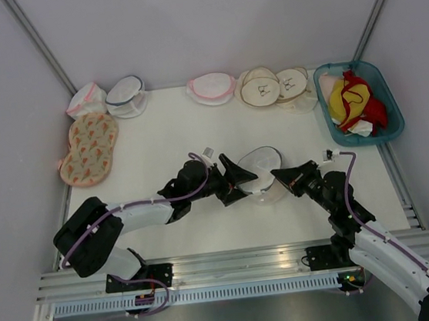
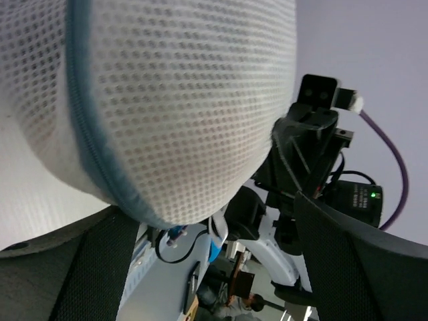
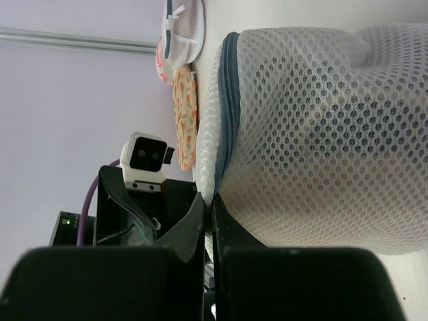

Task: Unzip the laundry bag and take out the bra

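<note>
The laundry bag, a round white mesh drum with blue-grey zipper trim, sits mid-table between both grippers. My left gripper is open, its fingers spread wide at the bag's left side; in the left wrist view the bag bulges above the open gripper. My right gripper is shut on the bag's white mesh edge beside the zipper trim, as the right wrist view shows. The bra is inside the bag and shows only as a faint beige tint through the mesh.
A teal basket with red and yellow garments stands at the back right. Along the back edge lie a pink-trimmed bag, a flat dark-trimmed mesh bag, another pink-trimmed bag and beige bags. An orange patterned bag lies at the left.
</note>
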Controlling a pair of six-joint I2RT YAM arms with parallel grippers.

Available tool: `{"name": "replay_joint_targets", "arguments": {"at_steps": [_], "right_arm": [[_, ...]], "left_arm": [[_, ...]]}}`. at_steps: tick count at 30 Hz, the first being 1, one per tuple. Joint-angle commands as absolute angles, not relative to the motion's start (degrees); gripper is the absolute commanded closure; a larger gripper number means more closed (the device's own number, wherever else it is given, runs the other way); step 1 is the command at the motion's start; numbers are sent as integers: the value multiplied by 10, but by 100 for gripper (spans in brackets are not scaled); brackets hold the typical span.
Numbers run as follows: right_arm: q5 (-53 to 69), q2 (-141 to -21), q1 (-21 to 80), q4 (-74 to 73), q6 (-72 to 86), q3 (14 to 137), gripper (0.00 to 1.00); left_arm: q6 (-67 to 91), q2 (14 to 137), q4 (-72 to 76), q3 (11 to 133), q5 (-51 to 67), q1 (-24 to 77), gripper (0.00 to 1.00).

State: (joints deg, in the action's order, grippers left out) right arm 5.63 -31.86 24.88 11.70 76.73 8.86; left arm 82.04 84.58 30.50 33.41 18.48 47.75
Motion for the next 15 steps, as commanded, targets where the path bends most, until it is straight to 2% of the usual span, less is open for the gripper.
{"name": "replay_joint_targets", "arguments": {"at_steps": [1, 3, 5, 6, 7, 9, 10, 11, 12, 14, 15], "right_arm": [[84, -323, 248, 166, 773, 79, 100], [98, -329, 248, 171, 775, 79, 100], [105, -330, 248, 175, 773, 80, 99], [105, -330, 248, 175, 772, 82, 100], [106, -325, 248, 173, 771, 81, 100], [107, -319, 248, 168, 767, 83, 99], [110, -317, 248, 163, 766, 85, 100], [111, -316, 248, 158, 764, 86, 99], [115, -316, 247, 152, 759, 89, 99], [121, -321, 247, 143, 747, 98, 100], [125, -329, 248, 137, 740, 104, 99]], "left_arm": [[862, 858, 352, 375, 164, 480, 4], [861, 878, 363, 384, 159, 479, 10], [861, 904, 387, 388, 162, 478, 31], [863, 911, 395, 388, 164, 478, 31], [865, 918, 402, 388, 172, 477, 43], [871, 932, 423, 385, 178, 476, 56], [872, 933, 426, 383, 180, 475, 70], [872, 933, 428, 381, 180, 475, 76], [872, 928, 427, 378, 179, 474, 88], [867, 921, 416, 375, 178, 469, 98], [865, 918, 412, 374, 177, 468, 98]]}}
